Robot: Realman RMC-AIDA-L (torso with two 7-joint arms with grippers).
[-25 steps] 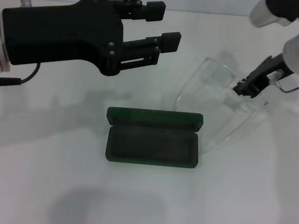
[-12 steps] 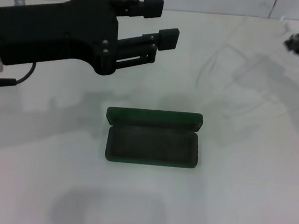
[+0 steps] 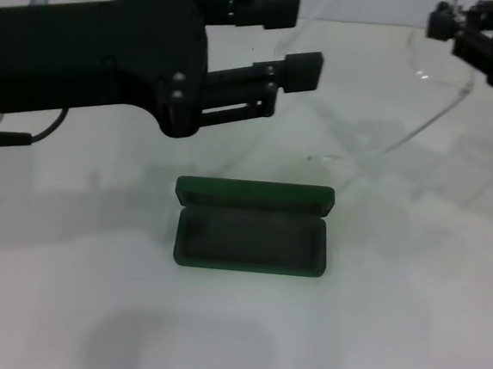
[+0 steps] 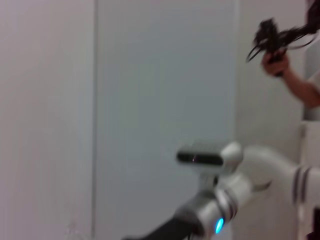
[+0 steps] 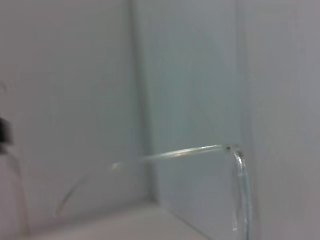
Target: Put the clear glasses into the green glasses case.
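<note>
While the right gripper pinches the clear glasses aloft, far beyond the open green glasses case, they look light, slick and springy; the lens end grips best. The left gripper hovers wide.

The right claw is cut off at the frame's top-right edge.

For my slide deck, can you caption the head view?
Right gripper holds the clear glasses aloft above the open green glasses case; left gripper hovers nearby, fingers open.
</note>
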